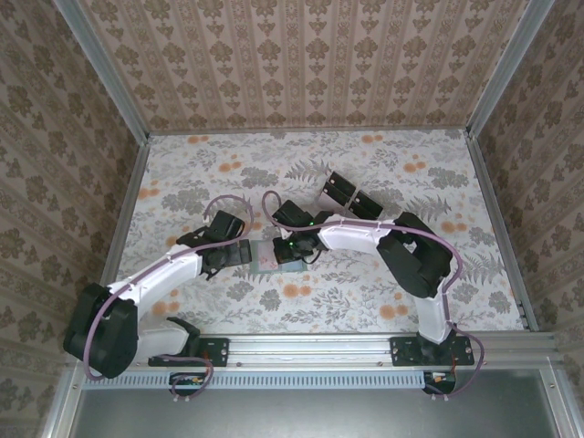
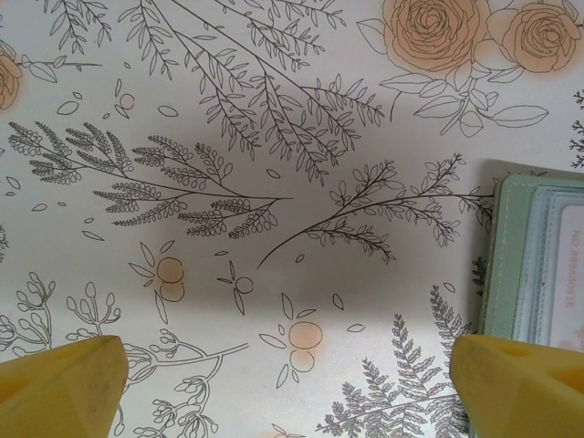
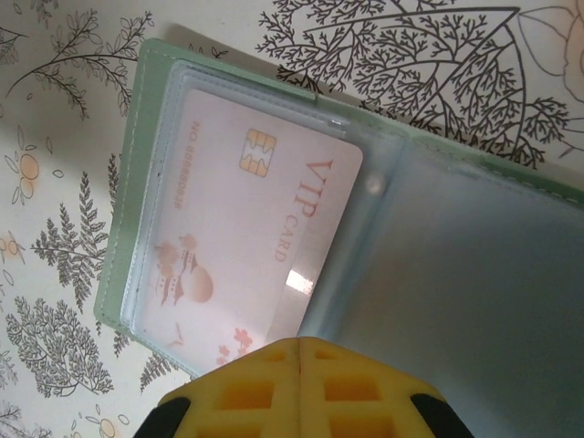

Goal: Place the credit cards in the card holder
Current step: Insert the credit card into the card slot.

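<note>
We see right gripper (image 3: 301,354) at bottom centre, fingers pressed together; credit card (image 3: 246,237) in card holder (image 3: 117,237) pocket just above. Left gripper (image 2: 287,388) fingers wide apart, holder at right edge.

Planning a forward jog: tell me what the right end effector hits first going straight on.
Probably the pink VIP card in the green card holder, just ahead of the shut right end effector; depth is unclear.

glossy card (image 3: 239,239) (plastic card holder (image 3: 122,228))
</note>
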Tool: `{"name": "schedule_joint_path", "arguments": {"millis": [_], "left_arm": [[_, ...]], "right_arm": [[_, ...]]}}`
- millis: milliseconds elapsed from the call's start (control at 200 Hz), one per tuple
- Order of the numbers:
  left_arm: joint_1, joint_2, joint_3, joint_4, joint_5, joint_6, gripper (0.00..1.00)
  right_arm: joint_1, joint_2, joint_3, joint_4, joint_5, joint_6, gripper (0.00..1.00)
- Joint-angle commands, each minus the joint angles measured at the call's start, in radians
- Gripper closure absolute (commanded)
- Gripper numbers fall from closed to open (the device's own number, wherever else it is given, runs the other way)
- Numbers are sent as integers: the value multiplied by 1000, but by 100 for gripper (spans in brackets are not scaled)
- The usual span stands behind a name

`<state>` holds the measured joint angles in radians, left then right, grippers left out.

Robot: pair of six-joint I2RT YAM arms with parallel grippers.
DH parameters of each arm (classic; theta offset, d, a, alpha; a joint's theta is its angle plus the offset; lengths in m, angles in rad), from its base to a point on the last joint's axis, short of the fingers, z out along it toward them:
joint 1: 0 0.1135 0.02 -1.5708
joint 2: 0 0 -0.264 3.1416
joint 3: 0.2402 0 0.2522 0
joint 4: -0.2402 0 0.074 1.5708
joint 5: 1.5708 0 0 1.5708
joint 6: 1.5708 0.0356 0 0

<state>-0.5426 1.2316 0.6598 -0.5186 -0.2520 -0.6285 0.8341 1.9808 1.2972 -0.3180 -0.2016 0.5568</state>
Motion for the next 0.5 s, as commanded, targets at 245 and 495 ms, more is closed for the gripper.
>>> {"name": "schedule_joint_path", "arguments": {"millis": [245, 495], "left_arm": [[-3, 15, -29, 24, -6, -16, 0], [-3, 29, -34, 40, 3, -15, 0]], "right_arm": [[5, 60, 54, -22, -1, 22, 98], [9, 70, 71, -20, -12, 28, 98]]}}
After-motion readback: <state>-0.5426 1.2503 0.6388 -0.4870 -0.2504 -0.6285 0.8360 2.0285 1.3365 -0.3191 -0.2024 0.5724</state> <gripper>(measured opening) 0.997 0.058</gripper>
